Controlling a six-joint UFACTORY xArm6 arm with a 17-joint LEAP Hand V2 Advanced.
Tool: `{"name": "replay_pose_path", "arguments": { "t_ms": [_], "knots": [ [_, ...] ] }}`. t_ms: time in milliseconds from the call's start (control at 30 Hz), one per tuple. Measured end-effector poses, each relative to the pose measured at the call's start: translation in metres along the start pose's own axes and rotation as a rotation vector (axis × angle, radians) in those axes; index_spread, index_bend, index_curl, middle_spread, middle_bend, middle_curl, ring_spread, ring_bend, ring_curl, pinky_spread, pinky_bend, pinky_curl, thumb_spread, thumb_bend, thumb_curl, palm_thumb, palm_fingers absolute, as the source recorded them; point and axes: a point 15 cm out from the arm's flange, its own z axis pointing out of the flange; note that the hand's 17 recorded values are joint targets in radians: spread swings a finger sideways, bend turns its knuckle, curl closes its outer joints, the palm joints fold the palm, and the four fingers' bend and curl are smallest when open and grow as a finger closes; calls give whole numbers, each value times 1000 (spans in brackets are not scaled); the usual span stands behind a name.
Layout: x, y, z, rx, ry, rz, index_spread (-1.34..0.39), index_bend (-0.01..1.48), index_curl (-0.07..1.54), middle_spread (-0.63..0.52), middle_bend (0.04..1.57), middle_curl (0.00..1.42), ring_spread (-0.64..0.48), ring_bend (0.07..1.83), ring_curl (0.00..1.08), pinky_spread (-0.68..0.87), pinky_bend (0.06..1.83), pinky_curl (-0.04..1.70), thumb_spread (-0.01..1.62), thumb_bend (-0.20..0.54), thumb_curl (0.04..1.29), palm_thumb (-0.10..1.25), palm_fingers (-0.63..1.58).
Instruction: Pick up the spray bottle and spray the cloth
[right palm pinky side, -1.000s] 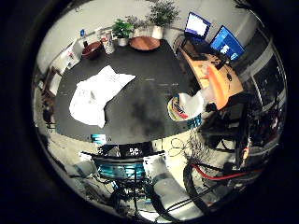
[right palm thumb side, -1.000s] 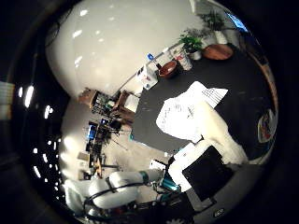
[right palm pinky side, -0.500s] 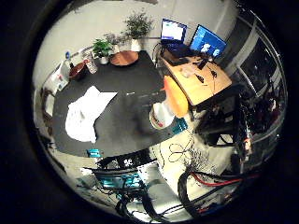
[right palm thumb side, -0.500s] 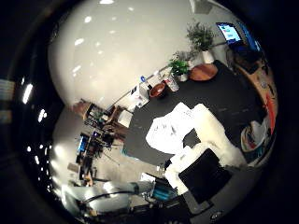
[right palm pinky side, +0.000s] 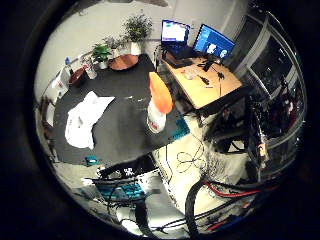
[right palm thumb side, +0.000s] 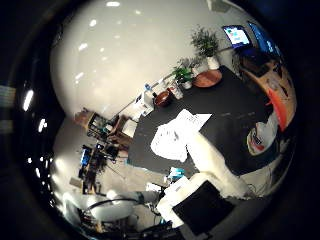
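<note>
Closest to us, a white and black part of our hand (right palm thumb side: 212, 165) reaches in over the near edge of the black desk (right palm pinky side: 125, 130), but we cannot tell whether the fingers are spread or curled, and nothing shows in their grasp. The spray bottle (right palm pinky side: 157, 105), white with an orange top, stands upright near the desk's edge, apart from the hand, so we judge it is not yet picked up. Well apart from the bottle lies the crumpled white cloth (right palm pinky side: 85, 120), spread flat, probably so spray can land on it. Beyond the cloth, potted plants (right palm pinky side: 137, 30) stand along the desk's far edge.
</note>
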Motion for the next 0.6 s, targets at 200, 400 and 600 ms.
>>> {"name": "replay_pose_path", "arguments": {
  "t_ms": [200, 400, 600],
  "knots": [
    [16, 10, 18, -2, -2, 28, 98, 167, 299, 320, 183, 271, 388, 316, 268, 641, 781, 276, 1159, -19, 517, 687, 34],
    [38, 10, 22, 22, 32, 65, 111, 171, 301, 323, 180, 272, 388, 321, 265, 638, 811, 277, 1160, -18, 512, 679, 21],
    [61, -1, 14, 82, 93, 82, 105, 176, 306, 323, 182, 274, 389, 322, 261, 635, 820, 275, 1160, -17, 508, 678, 18]
  ]
}}
